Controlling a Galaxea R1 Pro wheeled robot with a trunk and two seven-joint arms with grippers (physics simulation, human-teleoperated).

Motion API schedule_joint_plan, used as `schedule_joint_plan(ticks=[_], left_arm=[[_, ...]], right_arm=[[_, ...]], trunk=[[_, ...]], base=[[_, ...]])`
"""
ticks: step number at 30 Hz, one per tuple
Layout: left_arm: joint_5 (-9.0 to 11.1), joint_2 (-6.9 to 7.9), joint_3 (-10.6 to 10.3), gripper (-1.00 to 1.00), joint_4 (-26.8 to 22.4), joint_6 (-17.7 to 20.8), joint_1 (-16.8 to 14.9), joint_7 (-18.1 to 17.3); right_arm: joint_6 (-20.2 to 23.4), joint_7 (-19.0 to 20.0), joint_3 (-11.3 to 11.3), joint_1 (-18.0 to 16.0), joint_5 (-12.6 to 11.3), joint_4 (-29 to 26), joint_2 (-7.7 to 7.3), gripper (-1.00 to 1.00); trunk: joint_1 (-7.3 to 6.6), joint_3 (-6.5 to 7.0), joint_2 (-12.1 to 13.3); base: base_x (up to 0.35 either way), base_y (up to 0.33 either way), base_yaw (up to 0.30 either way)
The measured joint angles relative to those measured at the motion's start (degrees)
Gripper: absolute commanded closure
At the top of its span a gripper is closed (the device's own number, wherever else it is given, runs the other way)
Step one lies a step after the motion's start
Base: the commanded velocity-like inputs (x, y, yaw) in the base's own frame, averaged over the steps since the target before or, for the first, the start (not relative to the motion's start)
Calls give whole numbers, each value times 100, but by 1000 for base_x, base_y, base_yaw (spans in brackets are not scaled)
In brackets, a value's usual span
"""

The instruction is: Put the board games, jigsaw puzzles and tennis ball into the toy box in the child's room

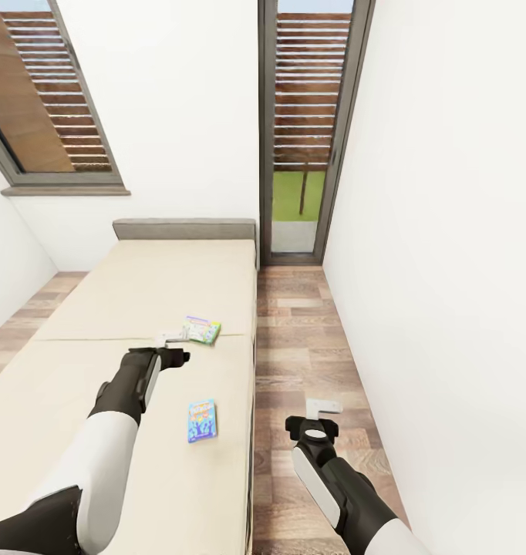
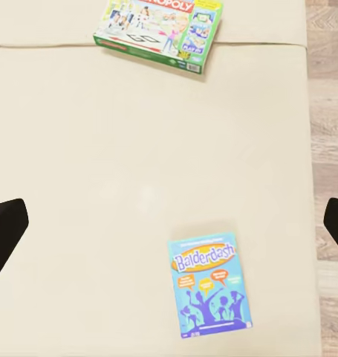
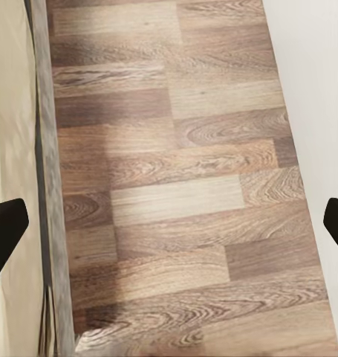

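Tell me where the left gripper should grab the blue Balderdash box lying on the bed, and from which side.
The Balderdash box lies flat on the bed, so no face offers a side grip. Probably best to come straight down from above with the open left gripper and pinch across its two long edges, the narrower span. The soft mattress may let fingertips sink beside them.

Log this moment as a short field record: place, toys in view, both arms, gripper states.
place: bed beside a wood floor, glass door beyond
toy 1: Balderdash box, flat on the bed, near its floor-side edge
toy 2: Monopoly box, flat, farther up the bed
left gripper: over the bed, open, holding nothing
right gripper: over the floor, open, empty
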Motion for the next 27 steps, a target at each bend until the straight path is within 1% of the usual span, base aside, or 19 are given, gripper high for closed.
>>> schedule_joint_plan(ticks=[4, 7, 13, 18, 27], left_arm=[[1, -21, -1, -100, 7, -25, -1, 55], [-3, -46, -2, -100, 22, -166, -1, 78], [-5, -57, 1, -100, 68, -287, -1, 190], [-8, -59, 4, -100, 77, -318, -1, 283], [-10, -59, 6, -100, 79, -331, -1, 309]], right_arm=[[2, 0, 0, 0, 0, 0, 0, -100], [2, 0, -3, 0, -4, 0, 0, -100], [2, 0, -1, 0, -5, 0, 0, -100], [2, 0, 0, 0, -3, 0, 0, -100], [2, 0, 0, 0, -8, 0, 0, -100]], trunk=[[0, -38, 0], [0, -66, 0], [0, -123, 0], [0, -170, 0], [0, -255, 0]], base=[[0, 0, 0], [0, 0, 0], [0, 0, 0], [0, 0, 0], [0, 0, 0]])
